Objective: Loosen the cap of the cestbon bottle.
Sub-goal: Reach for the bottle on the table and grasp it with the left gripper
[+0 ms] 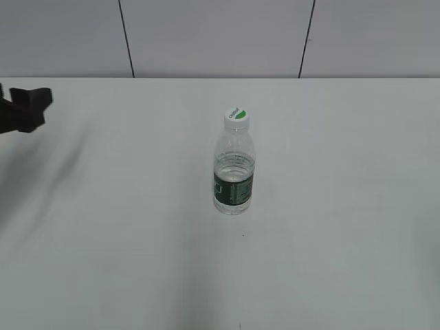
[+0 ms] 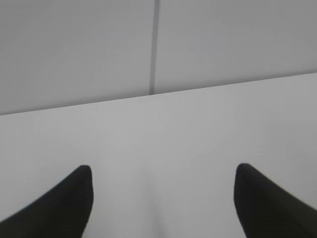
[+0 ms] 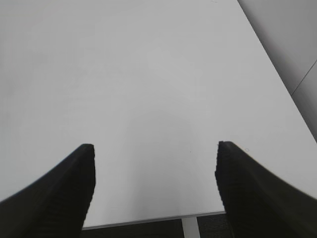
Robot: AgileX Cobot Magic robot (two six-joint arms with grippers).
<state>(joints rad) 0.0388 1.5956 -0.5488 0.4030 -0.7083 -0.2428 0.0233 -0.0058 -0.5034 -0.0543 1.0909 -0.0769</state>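
The cestbon bottle (image 1: 234, 172) stands upright near the middle of the white table (image 1: 344, 206), clear plastic with a dark green label band. Its white cap (image 1: 236, 117) with a green mark sits on top. My left gripper (image 1: 27, 108) is at the far left edge of the exterior view, well away from the bottle. In the left wrist view the left gripper (image 2: 162, 173) is open and empty over bare table. My right gripper (image 3: 154, 151) is open and empty in the right wrist view; it is outside the exterior view. The bottle shows in neither wrist view.
A light panelled wall (image 1: 220, 34) runs behind the table's far edge. The right wrist view shows the table's edge (image 3: 148, 220) and a white leg (image 3: 189, 228) below it, with dark floor beyond.
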